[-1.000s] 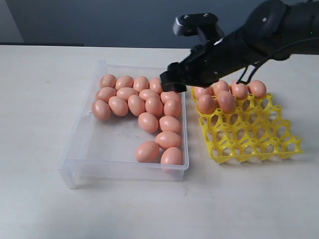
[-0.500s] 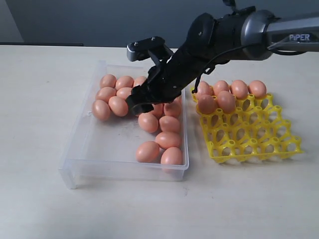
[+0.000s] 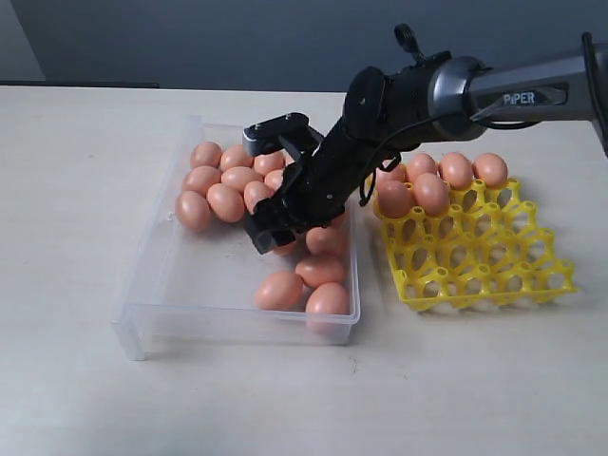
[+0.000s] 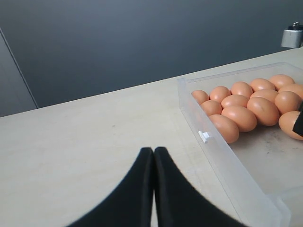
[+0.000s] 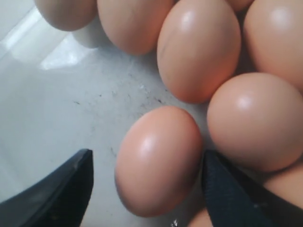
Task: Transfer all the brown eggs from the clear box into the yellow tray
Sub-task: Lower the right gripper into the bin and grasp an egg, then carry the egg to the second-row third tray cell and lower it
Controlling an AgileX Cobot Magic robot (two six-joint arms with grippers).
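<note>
Right jaws released, wide, straddling one egg (image 5: 158, 161) in box (image 3: 204, 285); its long axis crosswise to their closing line. Left jaws clenched, well apart.

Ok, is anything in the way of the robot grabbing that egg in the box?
Nothing fully blocks it. The right end effector is open and straddles one brown egg lying on the clear box floor. A neighbouring egg sits close beside one finger, so that side is tight.
</note>
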